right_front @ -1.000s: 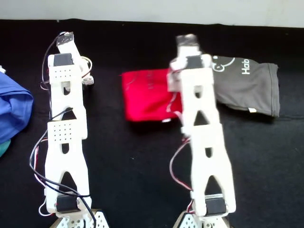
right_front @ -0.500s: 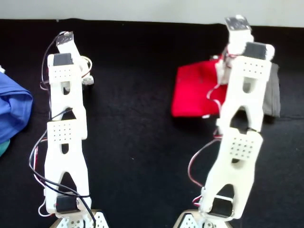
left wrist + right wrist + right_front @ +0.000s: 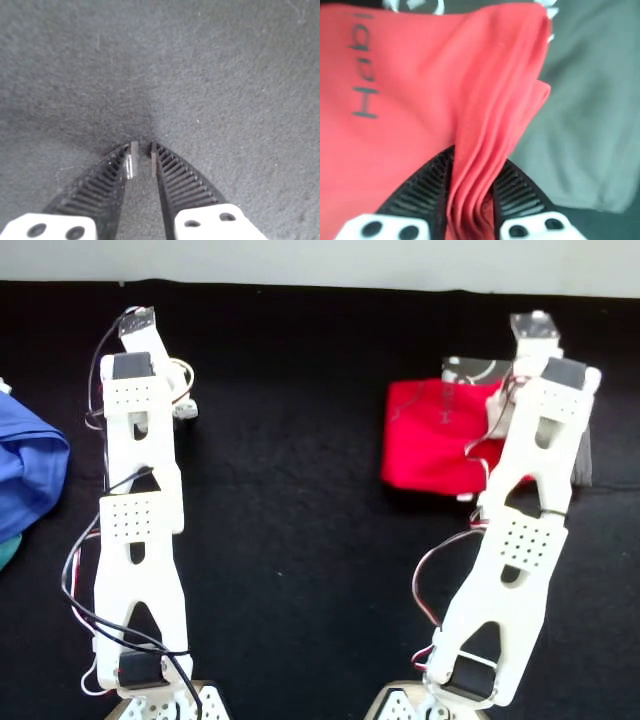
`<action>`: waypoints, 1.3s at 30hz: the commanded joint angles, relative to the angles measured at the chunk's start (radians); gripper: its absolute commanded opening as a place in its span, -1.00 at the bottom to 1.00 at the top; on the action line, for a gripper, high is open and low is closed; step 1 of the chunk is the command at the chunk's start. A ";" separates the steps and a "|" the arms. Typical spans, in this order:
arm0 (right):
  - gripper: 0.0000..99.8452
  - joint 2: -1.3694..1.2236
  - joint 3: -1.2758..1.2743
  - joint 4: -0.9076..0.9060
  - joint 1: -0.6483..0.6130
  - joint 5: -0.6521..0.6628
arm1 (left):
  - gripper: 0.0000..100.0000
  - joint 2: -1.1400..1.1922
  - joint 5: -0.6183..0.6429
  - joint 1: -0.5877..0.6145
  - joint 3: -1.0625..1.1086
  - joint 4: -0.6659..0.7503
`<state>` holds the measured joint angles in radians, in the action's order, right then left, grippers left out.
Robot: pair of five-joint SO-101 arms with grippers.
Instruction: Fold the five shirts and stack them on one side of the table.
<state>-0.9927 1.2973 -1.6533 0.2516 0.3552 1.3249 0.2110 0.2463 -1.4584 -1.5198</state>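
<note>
Black cloth covers the worktop [image 3: 300, 540], with a pale wall along its far edge. The red shirt [image 3: 430, 435] lies at the far right, overlapping the grey shirt [image 3: 580, 100]. My right tool [image 3: 472, 160] is clamped on a bunched fold of red. Open cloth spreads between my arms. My left tool [image 3: 141, 150] sits nearly closed over bare cloth, gripping nothing. A blue shirt [image 3: 25, 470] is heaped at the left edge.

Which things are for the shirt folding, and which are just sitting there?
For the job: red shirt, pinched in the right gripper; grey shirt partly under it; blue shirt at the table's edge.
Just there: black table cover; left gripper, holding nothing.
</note>
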 commanded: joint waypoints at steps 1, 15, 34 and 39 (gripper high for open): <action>-0.99 0.016 0.277 -0.082 -0.027 0.012 | -0.86 -0.001 0.009 -0.002 -0.021 0.023; -0.99 0.005 0.217 0.140 0.130 0.117 | -0.86 -0.001 0.009 -0.002 -0.021 0.023; -0.99 0.088 0.105 0.275 0.054 0.158 | -0.86 -0.001 0.009 -0.002 -0.021 0.023; -0.99 0.056 0.048 0.343 0.102 0.158 | -0.86 -0.001 0.009 -0.002 -0.021 0.023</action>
<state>-0.9927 1.3495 -1.3709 0.3237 0.5010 1.3249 0.2110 0.2463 -1.4584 -1.5198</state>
